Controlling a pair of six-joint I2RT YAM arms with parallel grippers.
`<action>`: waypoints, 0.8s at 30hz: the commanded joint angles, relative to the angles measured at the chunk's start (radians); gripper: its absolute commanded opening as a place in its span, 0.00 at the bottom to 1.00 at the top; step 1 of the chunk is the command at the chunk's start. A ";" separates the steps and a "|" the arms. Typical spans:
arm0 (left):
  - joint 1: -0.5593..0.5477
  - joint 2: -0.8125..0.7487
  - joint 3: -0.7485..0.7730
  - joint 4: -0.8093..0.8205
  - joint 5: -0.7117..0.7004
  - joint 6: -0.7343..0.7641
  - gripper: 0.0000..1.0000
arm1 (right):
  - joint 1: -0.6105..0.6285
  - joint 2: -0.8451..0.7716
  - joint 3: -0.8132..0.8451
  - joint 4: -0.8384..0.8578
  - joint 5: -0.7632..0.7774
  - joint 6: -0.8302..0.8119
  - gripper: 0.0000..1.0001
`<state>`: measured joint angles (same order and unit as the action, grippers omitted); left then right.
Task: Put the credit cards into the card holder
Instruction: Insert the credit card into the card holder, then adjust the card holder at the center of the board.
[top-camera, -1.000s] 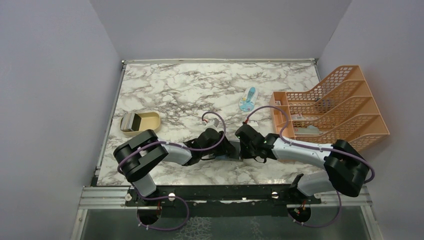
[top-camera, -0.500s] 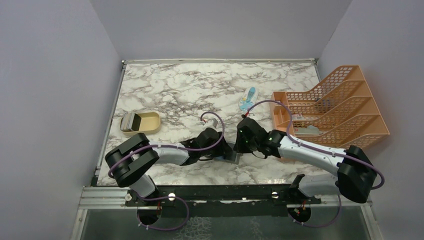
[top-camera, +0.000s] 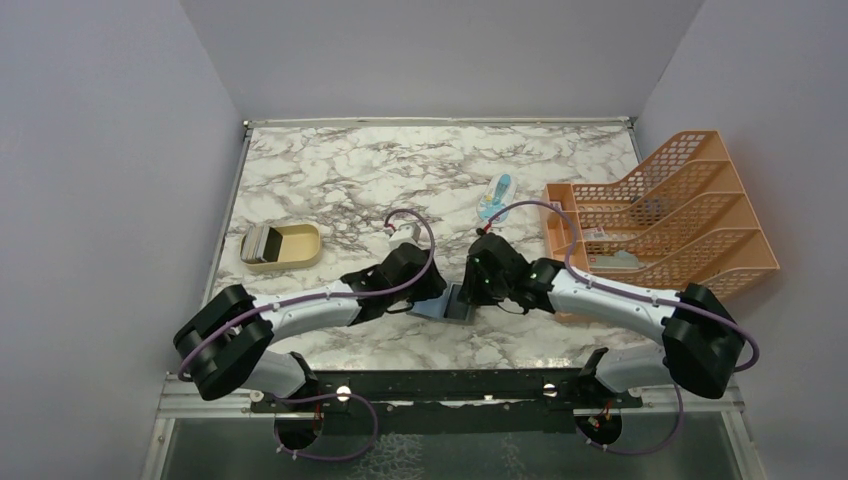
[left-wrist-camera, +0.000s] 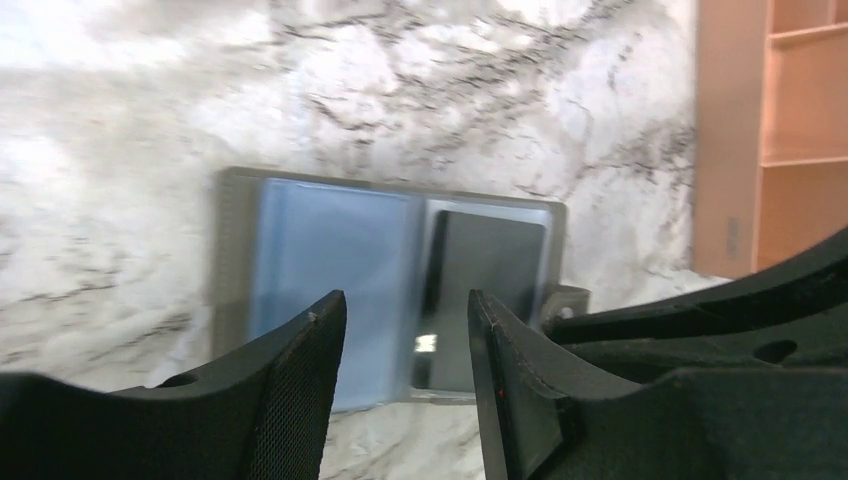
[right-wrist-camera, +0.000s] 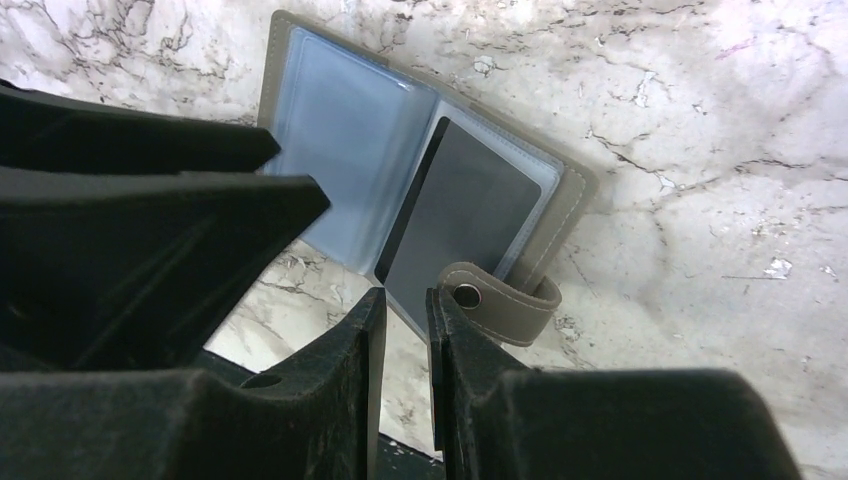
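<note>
The card holder lies open and flat on the marble near the front edge, between my two grippers. Its pale blue-grey pocket is on the left. A dark grey credit card sits in the right-hand pocket, and the tab clasp curls beside it. My left gripper hovers open over the holder's near edge with nothing between its fingers. My right gripper stands open by a narrow gap just short of the card's corner, with marble showing through. More credit cards stand in the tan tray's left compartment.
The tan oval tray sits at the left of the table. An orange mesh file rack fills the right side, also in the left wrist view. A blue-and-white packet lies behind the grippers. The black front rail runs just below the holder.
My left gripper has opened wider and drawn back to the left, uncovering the open card holder. My right gripper has shifted a little away from the front edge.
</note>
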<state>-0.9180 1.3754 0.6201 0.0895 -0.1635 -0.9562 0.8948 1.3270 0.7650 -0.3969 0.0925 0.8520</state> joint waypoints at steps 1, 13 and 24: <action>0.040 -0.034 0.012 -0.128 -0.065 0.083 0.51 | -0.001 0.032 0.017 0.044 -0.044 0.009 0.22; 0.074 -0.030 -0.090 -0.049 0.055 0.069 0.51 | 0.000 0.108 0.038 0.016 0.020 -0.028 0.23; 0.062 -0.004 -0.169 0.116 0.167 -0.048 0.40 | -0.002 0.090 0.056 -0.004 0.065 -0.054 0.23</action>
<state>-0.8463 1.3590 0.4698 0.1585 -0.0597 -0.9585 0.8948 1.4288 0.7986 -0.3992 0.1219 0.8082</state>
